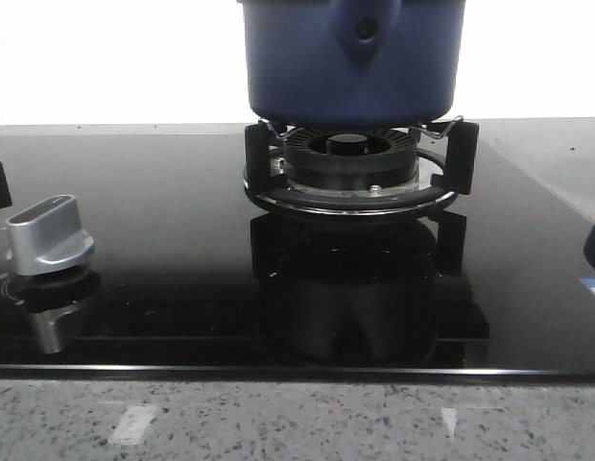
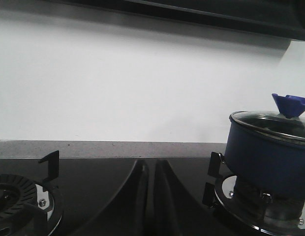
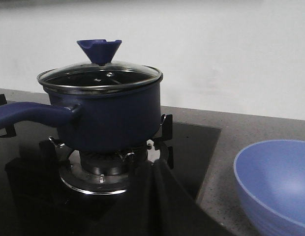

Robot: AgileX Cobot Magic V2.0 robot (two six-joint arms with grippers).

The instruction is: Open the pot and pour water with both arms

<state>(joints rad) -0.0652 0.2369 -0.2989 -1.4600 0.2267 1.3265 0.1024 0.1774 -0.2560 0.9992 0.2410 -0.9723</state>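
- Left jaws (image 2: 148,196): two dark fingers pressed together along a thin seam, clenched on nothing, low over the black glass hob (image 2: 108,196).
- Right jaws (image 3: 155,196): likewise closed tight, empty, poised above the hob's edge and short of the pot (image 3: 110,118).
- Pot (image 1: 353,58) seated upright on the black burner ring (image 1: 351,168), its supports gripping the base; pointed handle mount with dark hole facing the front camera.
- Glass lid (image 3: 99,76) with steel rim in place on the pot, topped by a blue cone-shaped knob (image 3: 99,50).
- Long blue handle (image 3: 29,115) reaching sideways from the pot wall, apart from both jaws.
- Blue bowl (image 3: 275,182) on the speckled grey worktop (image 3: 226,147), beside the hob, well apart from the pot.
- Silver control knob (image 1: 50,235) at the hob's left side in the front view, mirrored in the glass.
- Second burner (image 2: 17,201) seen in the left wrist view, bare, apart from the pot (image 2: 268,152).
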